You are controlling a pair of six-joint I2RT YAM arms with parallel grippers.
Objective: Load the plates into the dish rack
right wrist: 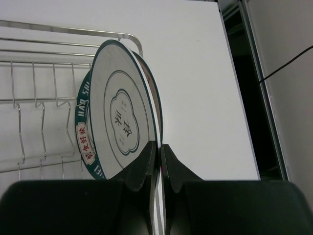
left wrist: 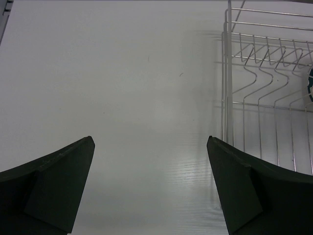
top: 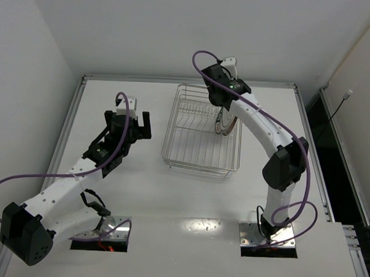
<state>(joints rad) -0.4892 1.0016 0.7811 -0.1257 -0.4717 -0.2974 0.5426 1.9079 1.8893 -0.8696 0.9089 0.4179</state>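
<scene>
Black fingers pressed tight: the right gripper (right wrist: 157, 147) is pinching the rim of the grey plate (right wrist: 120, 115), which stands on edge directly ahead of the wrist, its flat face with the small centre mark turned to the left and its thin edge running straight out along the line of the fingers. Just behind it on the left sits the green-rimmed plate (right wrist: 82, 132) with red lettering, also upright and close enough that I can't tell whether the two touch. Both are at the right end of the dish rack (top: 199, 170), and the tines stretch off leftward, unoccupied. Whether the held plate's lower edge has settled between the wires is hidden by the gripper body. Further out, the left gripper (top: 136, 125) hangs with its jaws spread wide and nothing between them, over bare table (top: 139, 192) to the left of the basket. So it's the right arm's play. By my read, what's left is to ease the plate down along its own plane and let go without nudging its neighbour.
</scene>
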